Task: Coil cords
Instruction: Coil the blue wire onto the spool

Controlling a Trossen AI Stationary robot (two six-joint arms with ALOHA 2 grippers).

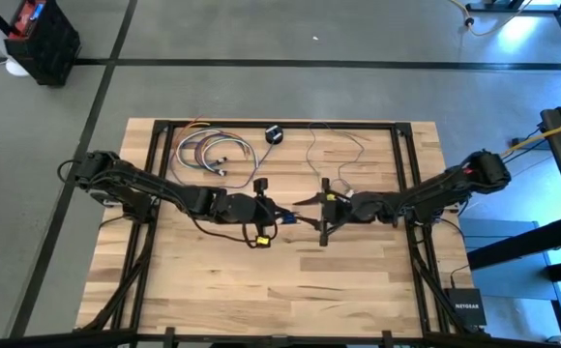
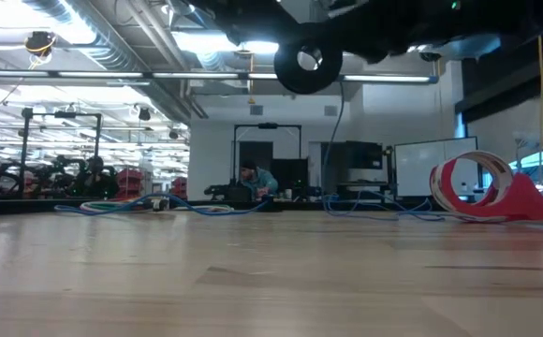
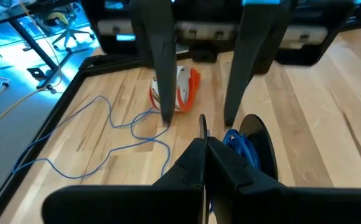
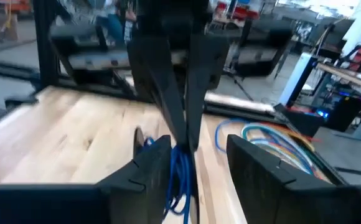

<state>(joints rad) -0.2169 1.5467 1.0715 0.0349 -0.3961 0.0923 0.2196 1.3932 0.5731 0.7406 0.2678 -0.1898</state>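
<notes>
Wooden desk (image 1: 290,280) in a big workshop, and the coiling job looks maybe half done at best: both arms meet over the middle, with the left gripper (image 1: 282,218) clenched on a small blue coil (image 3: 241,147) while the right gripper (image 1: 316,212) stands released, one finger either side of it. Most of the thin blue cord (image 1: 334,155) sprawls loose toward the far edge, and a multicoloured cable bundle (image 1: 208,153) near the far left corner sits untouched.
</notes>
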